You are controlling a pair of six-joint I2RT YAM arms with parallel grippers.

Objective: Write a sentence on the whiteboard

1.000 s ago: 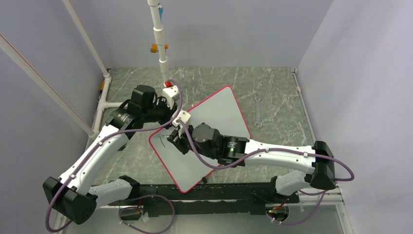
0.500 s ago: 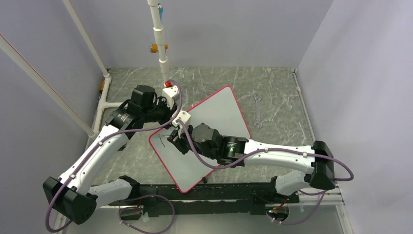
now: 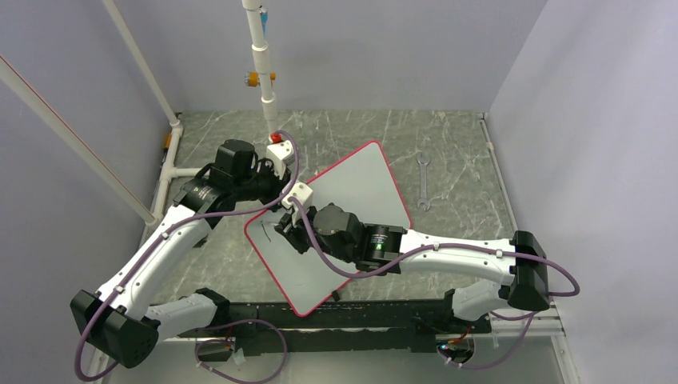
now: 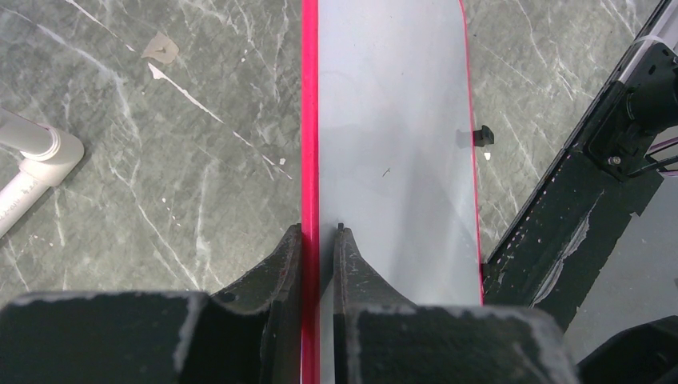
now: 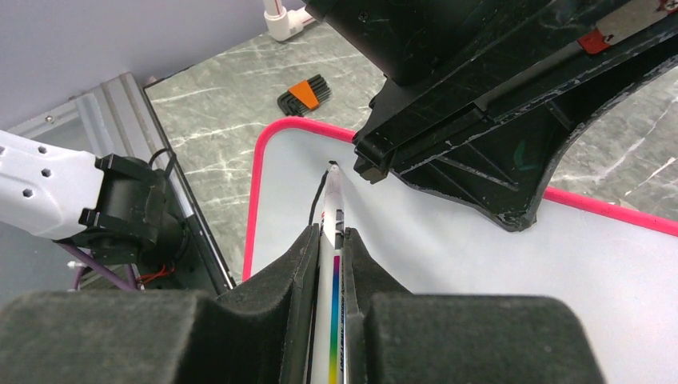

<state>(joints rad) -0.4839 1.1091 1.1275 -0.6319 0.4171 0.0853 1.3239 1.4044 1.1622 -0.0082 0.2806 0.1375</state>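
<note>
Two clenched grippers at a glossy whiteboard [image 3: 360, 180]
Flat and round-cornered with a thin red rim, it is held askew above the veined grey table [image 3: 464, 136]. The left gripper [image 4: 318, 236] pinches the rim. The right gripper [image 5: 328, 232] clamps a slim white marker [image 5: 330, 200], tip on the board. Of the sentence [image 5: 313, 204] only one thin black stroke shows; the right arm hides the board's middle.

Bright even light, soft shadows on whiteboard [image 4: 392, 120].

My left gripper [image 4: 317, 234] clamps the red rim [image 4: 309, 120] of the whiteboard [image 4: 392, 120], one finger either side; the board runs straight ahead over the grey marbled table [image 4: 160, 160], a white pipe [image 4: 32, 156] at far left
</note>
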